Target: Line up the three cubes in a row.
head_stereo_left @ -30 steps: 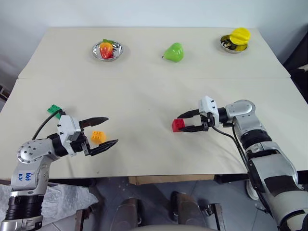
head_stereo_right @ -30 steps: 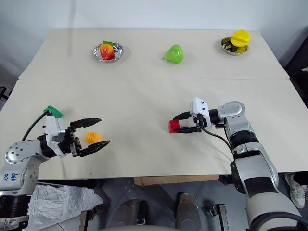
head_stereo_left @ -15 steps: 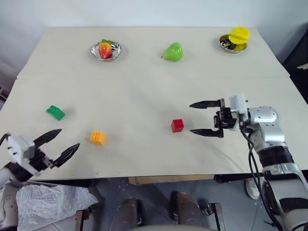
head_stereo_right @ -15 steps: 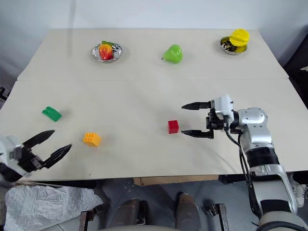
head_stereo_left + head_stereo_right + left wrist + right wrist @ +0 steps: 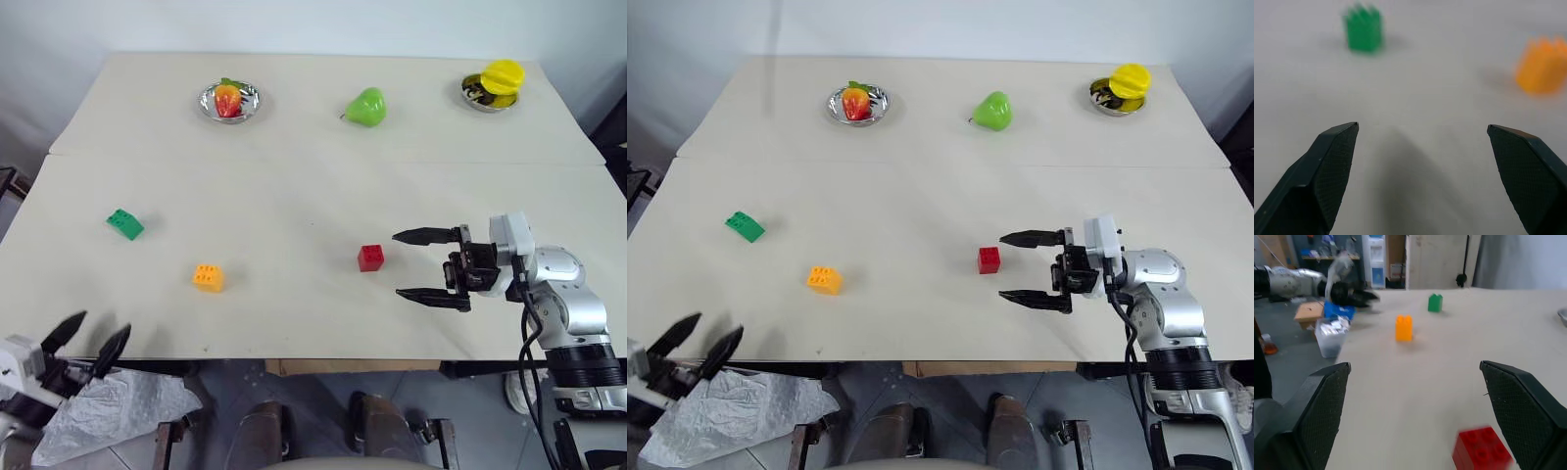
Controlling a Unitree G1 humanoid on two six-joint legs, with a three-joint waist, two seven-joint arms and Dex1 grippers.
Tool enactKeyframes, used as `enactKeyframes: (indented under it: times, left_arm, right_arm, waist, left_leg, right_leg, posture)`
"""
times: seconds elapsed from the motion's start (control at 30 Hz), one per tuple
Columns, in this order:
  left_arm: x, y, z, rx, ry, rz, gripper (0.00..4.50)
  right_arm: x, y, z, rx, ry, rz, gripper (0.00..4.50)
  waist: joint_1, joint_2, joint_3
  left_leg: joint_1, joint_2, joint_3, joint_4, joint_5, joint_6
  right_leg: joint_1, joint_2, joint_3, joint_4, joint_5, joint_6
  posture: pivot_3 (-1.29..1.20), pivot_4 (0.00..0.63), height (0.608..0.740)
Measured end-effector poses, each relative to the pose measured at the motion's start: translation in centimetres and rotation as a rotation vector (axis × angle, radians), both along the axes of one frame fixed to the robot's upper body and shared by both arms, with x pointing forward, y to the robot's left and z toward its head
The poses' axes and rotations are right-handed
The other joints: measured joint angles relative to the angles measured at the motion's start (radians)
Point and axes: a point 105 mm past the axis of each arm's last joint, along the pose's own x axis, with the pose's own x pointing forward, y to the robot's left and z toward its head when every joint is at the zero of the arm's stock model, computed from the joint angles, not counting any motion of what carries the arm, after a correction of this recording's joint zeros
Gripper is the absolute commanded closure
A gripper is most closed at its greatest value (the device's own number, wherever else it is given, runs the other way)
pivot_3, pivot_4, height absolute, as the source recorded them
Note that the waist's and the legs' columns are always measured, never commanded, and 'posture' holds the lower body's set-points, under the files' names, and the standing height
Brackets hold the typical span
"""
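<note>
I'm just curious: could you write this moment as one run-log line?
left gripper: open, empty | right gripper: open, beside red cube | green cube, orange cube: apart on table

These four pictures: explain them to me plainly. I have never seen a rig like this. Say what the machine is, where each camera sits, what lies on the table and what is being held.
This is a humanoid robot with two arms, each ending in a gripper of two black fingers. The two wide pictures come from the stereo camera on its head, looking down over a pale table. The two close pictures come from cameras on the wrists, looking out between each gripper's own fingers.

On the table lie a green cube, an orange-yellow cube and a red cube. At the far edge stand a small bowl with a toy fruit, a green pear and a bowl with a yellow toy.

The right gripper is open beside the red cube, apart from it. The left gripper is open at the near edge. Nothing is held.
</note>
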Motion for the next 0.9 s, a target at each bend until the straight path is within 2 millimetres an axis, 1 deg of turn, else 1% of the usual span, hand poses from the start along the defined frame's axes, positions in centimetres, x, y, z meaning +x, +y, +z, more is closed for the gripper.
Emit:
enactKeyframes:
  times: [0.1, 0.17, 0.2, 0.27, 0.3, 0.33, 0.4, 0.43, 0.5, 0.6, 0.73, 0.83, 0.87, 0.9]
  left_arm:
    - [1.7, 0.4, 1.0, -0.039, -0.043, 0.074, 0.0]
    - [3.7, 0.5, 2.0, -0.07, -0.073, 0.115, 0.0]
    - [5.3, 0.8, 3.1, -0.07, -0.075, 0.14, 0.0]
    - [5.6, 1.0, 3.7, -0.06, -0.085, 0.148, 0.0]
    - [6.1, 1.0, 3.7, -0.054, -0.077, 0.139, 0.0]
    - [8.6, 1.4, 3.3, -0.036, 0.002, 0.09, 0.0]
    - [10.2, 1.7, 4.0, -0.014, 0.042, 0.03, 0.0]
    - [10.7, 1.9, 4.4, 0.003, 0.058, 0.001, 0.0]
    - [11.0, 2.3, 4.6, 0.035, 0.086, -0.035, 0.0]
    - [11.8, 2.7, 3.5, 0.066, 0.156, -0.087, 0.0]
    - [12.5, 2.4, 2.5, 0.078, 0.21, -0.169, 0.0]
    - [12.8, 2.2, 2.3, 0.109, 0.235, -0.215, 0.57]
    - [12.8, 2.4, 2.5, 0.117, 0.233, -0.219, 0.94]
    - [12.9, 2.6, 2.9, 0.118, 0.223, -0.222, 1.14]
  right_arm:
    - [0.1, -0.5, -0.4, -0.004, -0.006, -0.02, 0.07]
    - [0.2, -0.6, -0.4, -0.001, -0.008, -0.029, 0.07]
    - [0.2, -0.4, -0.5, 0.005, -0.018, -0.025, 0.07]
    - [0.2, -0.3, -0.5, 0.007, -0.019, -0.024, 0.07]
    - [0.2, -0.4, -0.5, 0.008, -0.019, -0.029, 0.07]
    - [0.4, 0.0, -0.5, 0.02, -0.025, -0.026, 0.07]
    - [0.2, 0.7, -0.3, 0.029, -0.036, -0.005, 0.07]
    - [0.2, 0.9, -0.2, 0.031, -0.04, -0.001, 0.07]
    - [0.2, 1.0, -0.2, 0.033, -0.042, -0.005, 0.07]
    - [0.0, 1.1, -0.1, 0.033, -0.05, -0.014, 0.07]
    - [-0.2, 1.3, 0.0, 0.03, -0.06, -0.019, 0.07]
    - [-0.3, 1.5, -0.1, 0.035, -0.055, -0.033, 0.0]
    - [-0.3, 1.5, -0.1, 0.037, -0.053, -0.039, 0.0]
    - [-0.3, 1.5, -0.1, 0.038, -0.053, -0.042, 0.0]
  waist:
    - [-0.005, 0.0, 0.0]
    - [-0.005, -0.001, 0.0]
    - [-0.005, -0.002, -0.001]
    - [-0.009, -0.002, -0.001]
    - [-0.013, -0.002, -0.001]
    - [-0.004, -0.003, -0.001]
    - [-0.002, -0.004, -0.001]
    - [-0.003, -0.004, -0.001]
    - [-0.006, -0.004, -0.001]
    - [-0.009, -0.004, -0.001]
    - [-0.008, -0.004, -0.001]
    - [-0.008, -0.004, -0.001]
    - [-0.008, -0.004, -0.001]
    - [-0.008, -0.004, -0.001]
  left_leg:
    - [0.001, 0.0, 0.003, 0.0, 0.0, 0.0]
    - [0.001, 0.001, 0.004, 0.001, 0.0, 0.001]
    - [0.001, 0.001, 0.004, 0.002, 0.001, 0.0]
    - [0.002, 0.001, 0.006, 0.002, 0.0, 0.001]
    - [0.003, 0.001, 0.007, 0.002, 0.0, 0.001]
    - [0.0, -0.002, 0.008, 0.003, 0.001, -0.001]
    - [-0.001, -0.002, 0.009, 0.003, 0.002, -0.002]
    - [-0.001, -0.002, 0.008, 0.003, 0.002, -0.001]
    - [0.001, -0.002, 0.006, 0.003, 0.001, 0.0]
    - [0.001, -0.003, 0.008, 0.002, 0.0, 0.0]
    - [0.0, -0.002, 0.015, 0.002, 0.0, -0.001]
    - [0.0, -0.002, 0.015, 0.002, 0.0, -0.001]
    - [0.0, -0.002, 0.016, 0.002, 0.0, -0.001]
    - [0.0, -0.002, 0.016, 0.002, 0.0, -0.001]
  right_leg:
    - [0.0, 0.002, 0.0, 0.0, 0.0, 0.0]
    - [0.0, 0.003, 0.0, 0.001, 0.0, 0.0]
    - [0.0, 0.004, 0.0, 0.001, 0.0, 0.0]
    - [0.0, 0.003, 0.0, 0.001, 0.0, 0.0]
    - [0.0, 0.003, 0.0, 0.001, 0.0, 0.0]
    - [-0.001, 0.005, -0.005, 0.001, 0.0, 0.0]
    - [-0.001, 0.005, -0.008, 0.002, 0.0, 0.0]
    - [-0.001, 0.005, -0.007, 0.002, 0.0, 0.0]
    - [-0.001, 0.004, -0.007, 0.002, 0.0, 0.0]
    - [-0.002, 0.004, -0.011, 0.002, 0.0, 0.0]
    - [-0.002, 0.004, -0.017, 0.002, 0.0, 0.0]
    - [-0.002, 0.004, -0.018, 0.002, 0.0, 0.0]
    - [-0.002, 0.004, -0.018, 0.002, 0.0, 0.0]
    - [-0.002, 0.004, -0.018, 0.002, 0.0, 0.0]
  posture:
    - [0.0, 0.15, 0.74]
    - [0.0, 0.15, 0.74]
    - [0.0, 0.15, 0.74]
    - [0.0, 0.15, 0.74]
    - [0.0, 0.15, 0.74]
    - [0.0, 0.15, 0.74]
    - [0.0, 0.15, 0.74]
    - [0.0, 0.15, 0.74]
    - [0.0, 0.15, 0.74]
    - [0.0, 0.15, 0.74]
    - [0.0, 0.15, 0.74]
    - [0.0, 0.15, 0.74]
    - [0.0, 0.15, 0.74]
    - [0.0, 0.15, 0.74]
